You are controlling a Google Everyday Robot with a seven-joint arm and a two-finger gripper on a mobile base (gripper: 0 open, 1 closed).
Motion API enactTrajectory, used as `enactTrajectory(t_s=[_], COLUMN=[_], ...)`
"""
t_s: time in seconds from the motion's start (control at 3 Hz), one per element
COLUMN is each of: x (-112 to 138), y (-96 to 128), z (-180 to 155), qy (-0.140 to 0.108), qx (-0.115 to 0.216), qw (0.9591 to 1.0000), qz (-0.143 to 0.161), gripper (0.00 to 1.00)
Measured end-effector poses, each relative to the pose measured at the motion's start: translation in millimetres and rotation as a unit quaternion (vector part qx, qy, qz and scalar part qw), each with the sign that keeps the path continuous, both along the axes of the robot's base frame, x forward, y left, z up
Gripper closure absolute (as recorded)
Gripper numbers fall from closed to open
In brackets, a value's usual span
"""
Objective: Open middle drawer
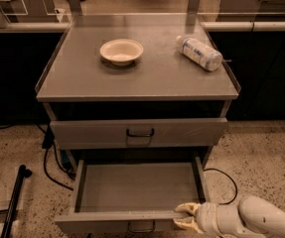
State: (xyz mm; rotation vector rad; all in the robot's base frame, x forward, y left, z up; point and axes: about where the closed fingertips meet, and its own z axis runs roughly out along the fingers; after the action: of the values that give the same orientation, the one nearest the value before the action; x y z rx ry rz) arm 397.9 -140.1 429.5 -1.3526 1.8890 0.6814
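Observation:
The middle drawer (117, 221) is the grey drawer pulled far out at the bottom of the view. Its inside (137, 186) is bare, and its dark loop handle (142, 227) sits at the centre of the front panel. My gripper (183, 217) is at the right end of that front panel, right of the handle. Its two pale fingers are nearly closed, one (185, 208) above the panel's top edge and one below. The white arm (251, 219) comes in from the lower right.
The smaller top drawer (82, 133), with its own handle (139, 133), stands slightly out above. On the cabinet top (82, 78) sit a white bowl (121, 51) and a plastic bottle (199, 52) lying on its side. Cables (52, 167) and a black pole (15, 202) lie on the floor at left.

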Motion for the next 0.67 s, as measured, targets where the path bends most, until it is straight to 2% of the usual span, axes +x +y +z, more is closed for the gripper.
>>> enactTrajectory(t_s=[0.33,0.67], x=[0.0,0.0], y=[0.1,0.1], z=[0.0,0.0], qy=[0.000,0.000], qx=[0.000,0.000], qw=[1.0000,1.0000], qz=[0.000,0.000], gripper=[0.62,0.40])
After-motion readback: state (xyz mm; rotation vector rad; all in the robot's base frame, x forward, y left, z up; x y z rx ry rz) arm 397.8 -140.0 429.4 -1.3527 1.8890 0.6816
